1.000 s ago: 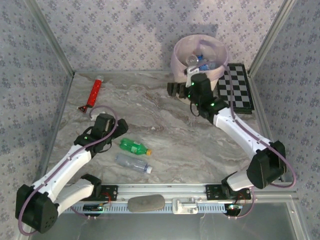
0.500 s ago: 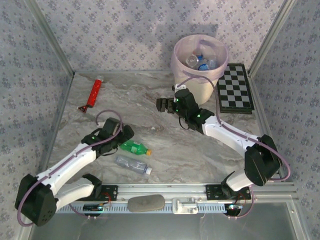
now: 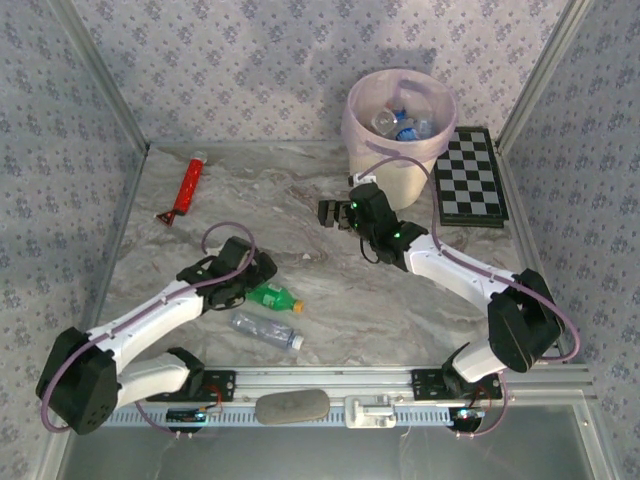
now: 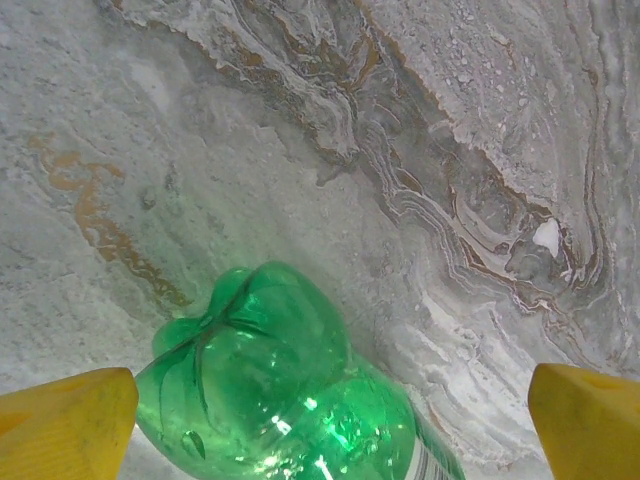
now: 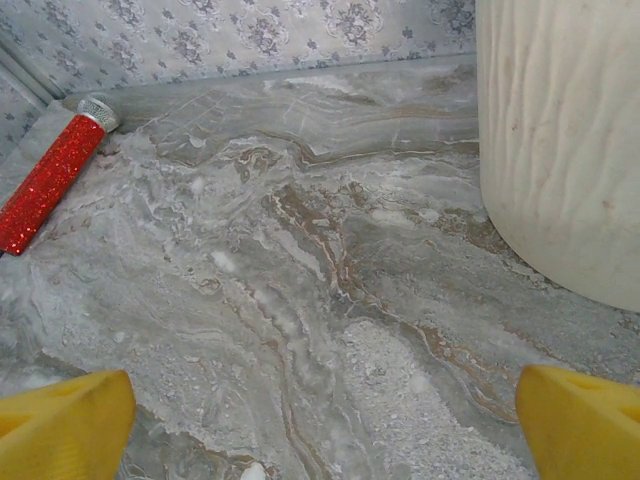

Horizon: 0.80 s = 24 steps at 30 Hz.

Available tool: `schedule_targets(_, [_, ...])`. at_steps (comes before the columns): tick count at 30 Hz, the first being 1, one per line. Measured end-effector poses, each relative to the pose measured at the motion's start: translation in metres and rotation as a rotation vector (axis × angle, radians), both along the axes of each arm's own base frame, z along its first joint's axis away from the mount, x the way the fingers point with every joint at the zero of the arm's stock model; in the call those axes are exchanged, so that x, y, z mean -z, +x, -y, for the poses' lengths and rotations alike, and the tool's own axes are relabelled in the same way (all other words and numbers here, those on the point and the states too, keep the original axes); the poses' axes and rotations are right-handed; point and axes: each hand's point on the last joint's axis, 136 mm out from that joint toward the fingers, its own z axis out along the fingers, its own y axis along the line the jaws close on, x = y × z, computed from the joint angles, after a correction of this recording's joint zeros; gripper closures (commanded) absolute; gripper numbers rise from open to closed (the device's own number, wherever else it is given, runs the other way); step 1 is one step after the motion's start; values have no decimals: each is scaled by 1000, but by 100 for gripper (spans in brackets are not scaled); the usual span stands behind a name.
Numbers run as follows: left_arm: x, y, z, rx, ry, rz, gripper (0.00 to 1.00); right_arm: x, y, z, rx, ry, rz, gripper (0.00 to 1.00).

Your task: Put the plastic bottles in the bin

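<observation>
- My left gripper (image 3: 260,271) is spread wide with nothing clamped. In the left wrist view its 2 yellow fingertips (image 4: 66,421) straddle the base end of the green, translucent plastic bottle (image 4: 290,400).
- That bottle lies on its side on the grey marbled table (image 3: 300,215), directly under the gripper. It sits off-centre, close to the finger on the left of the wrist view and well apart from the other.
- The risk, as I judge it, is that closing from here lets the near finger meet the bottle first. A round, light bottle would roll or squirt out toward its yellow cap rather than seat between the pads.
- The clear plastic bottle with the white cap (image 3: 265,327) lies just beside the green one, on the near side of the left gripper. A nudge could knock the 2 together and scatter both.
- My right gripper (image 3: 331,212) is also wide and empty, high over bare table. The round cream-white bin with the lilac bag (image 5: 560,140) stands just to its right.
- The bin is well away from the left gripper — beyond the right arm, which lies across that carry path. I would worry about the arms meeting on the way.
</observation>
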Motion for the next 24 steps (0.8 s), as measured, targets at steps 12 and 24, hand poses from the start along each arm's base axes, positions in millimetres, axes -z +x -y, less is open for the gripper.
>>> schedule_targets(12, [20,7,17,2,-13,-33,0,-5,-4,10,27,-12,9,1])
schedule_targets(24, [37,-1,27,17,-4,-89,0,-2,-5,12,34,-23,5,1])
